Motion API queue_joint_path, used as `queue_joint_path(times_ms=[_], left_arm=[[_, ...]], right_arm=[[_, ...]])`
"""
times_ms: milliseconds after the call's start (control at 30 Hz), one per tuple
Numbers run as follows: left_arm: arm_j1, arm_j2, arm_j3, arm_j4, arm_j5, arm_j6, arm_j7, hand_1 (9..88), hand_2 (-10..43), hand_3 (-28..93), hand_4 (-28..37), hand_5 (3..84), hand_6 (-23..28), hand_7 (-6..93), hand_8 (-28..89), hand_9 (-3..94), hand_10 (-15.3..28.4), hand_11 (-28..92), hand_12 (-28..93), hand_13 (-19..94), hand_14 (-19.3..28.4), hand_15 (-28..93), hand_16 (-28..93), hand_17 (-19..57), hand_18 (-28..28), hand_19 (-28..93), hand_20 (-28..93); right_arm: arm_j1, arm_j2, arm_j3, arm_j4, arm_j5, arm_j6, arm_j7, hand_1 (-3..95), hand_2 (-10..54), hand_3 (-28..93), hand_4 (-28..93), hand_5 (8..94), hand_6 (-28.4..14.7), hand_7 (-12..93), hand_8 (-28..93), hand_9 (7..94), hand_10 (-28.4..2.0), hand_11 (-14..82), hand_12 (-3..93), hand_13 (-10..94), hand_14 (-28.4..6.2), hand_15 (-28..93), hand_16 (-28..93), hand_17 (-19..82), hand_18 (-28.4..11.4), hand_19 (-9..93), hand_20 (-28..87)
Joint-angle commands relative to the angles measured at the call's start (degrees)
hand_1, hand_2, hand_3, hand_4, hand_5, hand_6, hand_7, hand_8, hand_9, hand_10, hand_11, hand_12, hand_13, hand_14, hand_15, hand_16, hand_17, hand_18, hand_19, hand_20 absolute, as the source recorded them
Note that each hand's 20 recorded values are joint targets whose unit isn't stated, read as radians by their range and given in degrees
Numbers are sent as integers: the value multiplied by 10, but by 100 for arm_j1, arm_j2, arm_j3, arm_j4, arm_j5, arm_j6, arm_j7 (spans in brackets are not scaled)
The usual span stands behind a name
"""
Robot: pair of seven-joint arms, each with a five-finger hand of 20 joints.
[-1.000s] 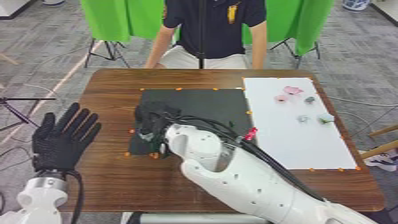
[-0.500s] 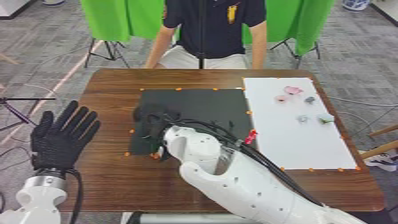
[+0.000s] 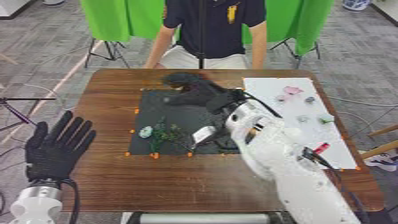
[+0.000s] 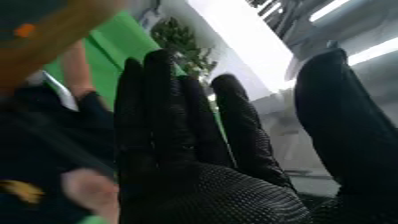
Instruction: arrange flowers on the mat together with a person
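Flowers on the black mat (image 3: 191,117): a pale bloom (image 3: 146,132) with green stems (image 3: 160,136) beside it, toward the robot's left. Pink flowers (image 3: 292,90) and smaller pale flowers (image 3: 325,119) lie on the white mat (image 3: 306,145), to the right. Right hand (image 3: 197,92), above the black mat's far part: open, fingers extended, thumb spread well apart; not touching the mat. Left hand (image 3: 55,152), at the table's (image 3: 169,190) left edge: open, fingers straight and slightly splayed.
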Motion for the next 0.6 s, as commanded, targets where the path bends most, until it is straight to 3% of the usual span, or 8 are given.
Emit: queue_joint_path(times_ms=[33,67,200,467,600], left_arm=[[32,-55,-149,-90,80,-11,-123,249,178,691,-283,442,82,118,-96,382,158,188,85,293,163,313,-64,-52,139,328,134],[44,-46,-169,-85,115,-95,-124,250,178,690,-283,442,82,118,-96,382,158,188,84,293,162,311,-65,-52,139,328,134],[135,-71,-232,-134,93,-128,-111,250,178,689,-283,442,82,117,-96,382,158,187,83,296,159,301,-68,-52,139,328,134],[112,-95,-256,-114,77,-139,-117,251,177,688,-283,441,82,115,-96,382,155,184,81,298,154,280,-69,-52,139,328,132],[114,-104,-260,-123,54,-116,-106,251,178,687,-283,441,82,114,-96,382,156,183,81,299,151,276,-66,-52,138,327,131]], right_arm=[[-1372,483,2104,81,2637,-278,-52,227,84,771,-252,341,-80,139,-92,322,-177,74,153,311,-154,344,125,158,-171,513,98],[-1615,533,2387,80,3078,-250,-92,209,92,768,-254,337,-78,130,-88,319,-174,65,149,309,-152,317,125,155,-171,498,96],[-2344,688,2956,-22,3839,76,-411,141,124,752,-270,291,-47,72,-77,303,-129,26,111,278,-118,149,113,138,-164,384,93],[-3647,436,3642,-432,3836,1832,-1574,111,112,789,-275,306,-32,87,-86,320,-124,26,96,255,-75,66,94,136,-121,311,83],[-3905,372,3942,-534,3840,1980,-1601,117,93,807,-277,328,-32,100,-95,339,-119,34,90,268,-64,69,82,150,-113,305,88]])
